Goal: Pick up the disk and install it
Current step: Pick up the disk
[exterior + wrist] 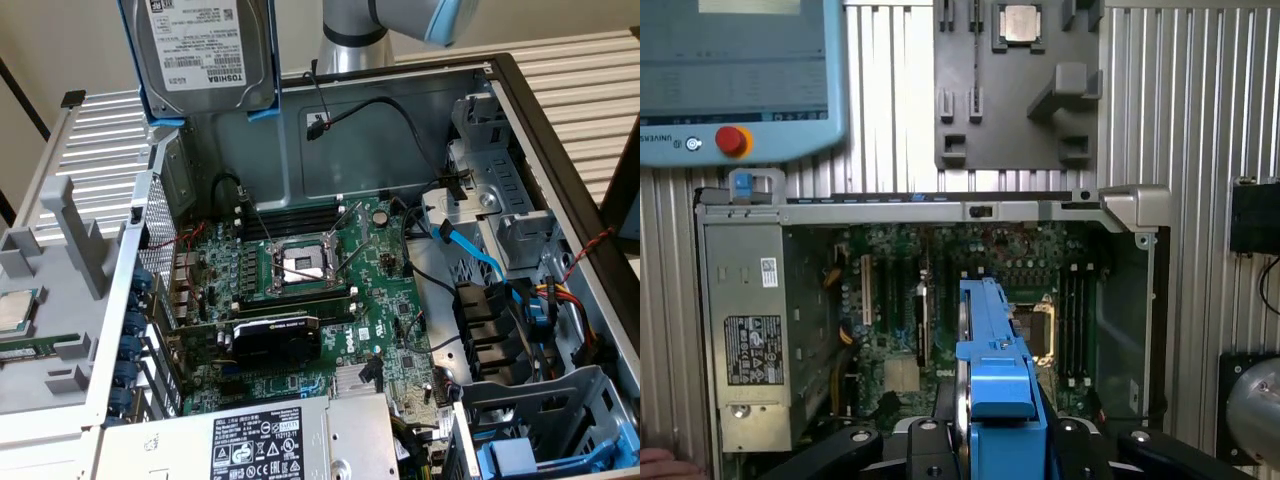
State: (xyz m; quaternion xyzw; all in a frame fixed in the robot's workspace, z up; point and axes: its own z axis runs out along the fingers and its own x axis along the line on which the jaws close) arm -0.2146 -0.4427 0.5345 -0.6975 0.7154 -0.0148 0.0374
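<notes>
Fingers (pixel 932 450) clamped on the disk (pixel 205 52), one black finger on each flat side of its blue carrier (pixel 996 385). Nothing else supports it, so it is carried.

Position: in the exterior view the disk hangs in the air at about 11 o'clock, above the far corner of the open computer case (pixel 520 110) and clear of the case wall. It stands on edge, with the white label facing the camera and the lower edge toward the case.

Axis: the wrist view shows it edge-on, running straight out from between the fingers toward the motherboard (pixel 330 290) below. I judge the long axis to lie along the fingers' own reach, but the top of the disk is cut off in the exterior view, so this is not certain.

Key relation: the metal drive cage (pixel 495 215) sits at 3 o'clock of the motherboard. A lower bay with a blue plastic part (pixel 515 458) sits at 5 o'clock. Both are well apart from the disk, across the CPU socket (pixel 305 265) from it.

Other items: the power supply (pixel 270 440) is at 6 o'clock, and a loose processor (pixel 14 310) lies on the grey tray at 9 o'clock, on the ribbed surface (pixel 570 80).
</notes>
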